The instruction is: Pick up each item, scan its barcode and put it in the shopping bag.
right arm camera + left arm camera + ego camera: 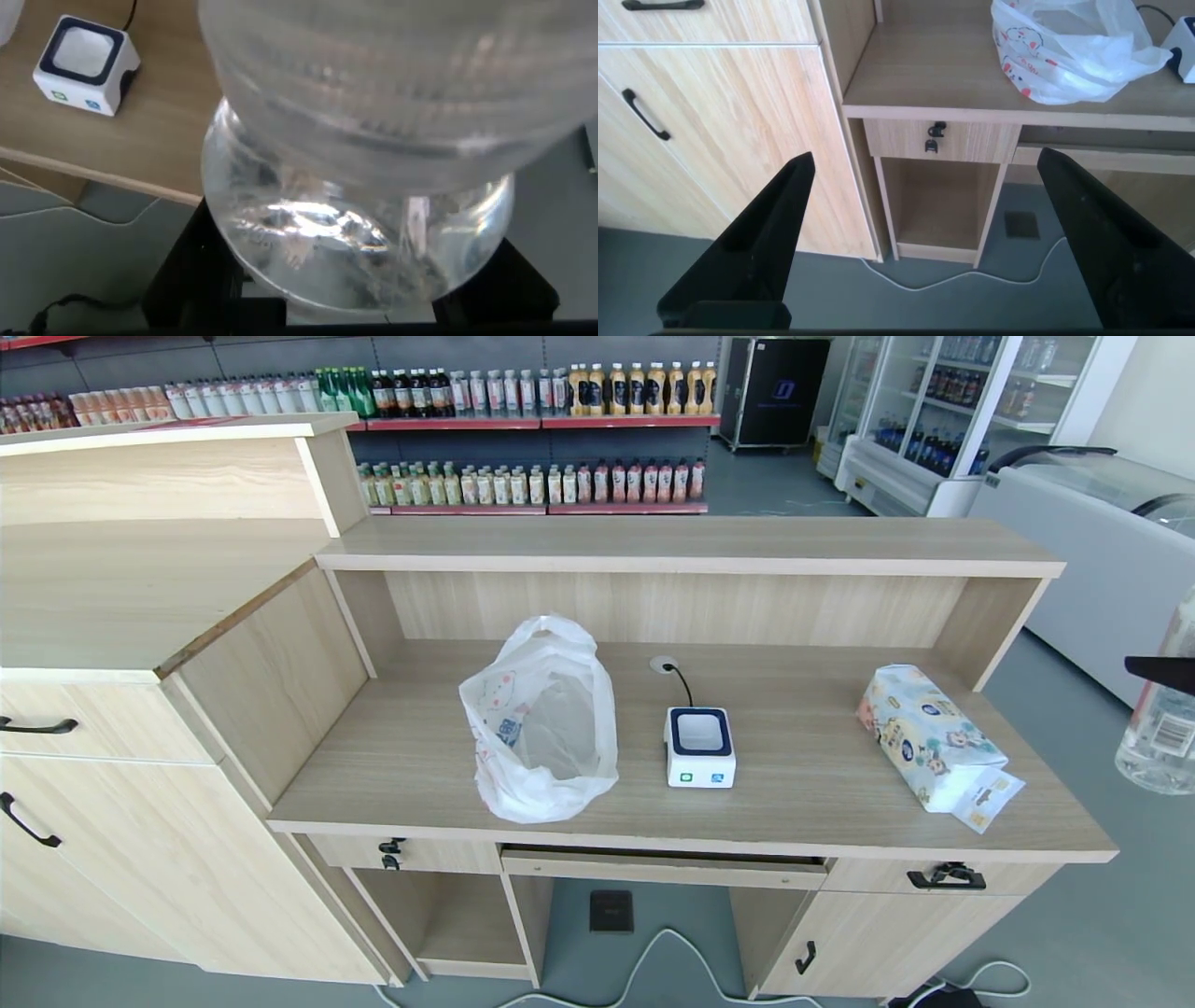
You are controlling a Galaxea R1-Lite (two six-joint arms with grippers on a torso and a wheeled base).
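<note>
Rt gripper [350, 299] clamped on clear bottle [1158, 737], held off counter's [812, 775] right end, well apart from scanner [700, 747]; lt gripper [924, 243] spread, empty, low. Risks: smooth wall may slip/rotate in grip, spoiling the scan; limp bag [541, 728] mouth may collapse on entry.
</note>
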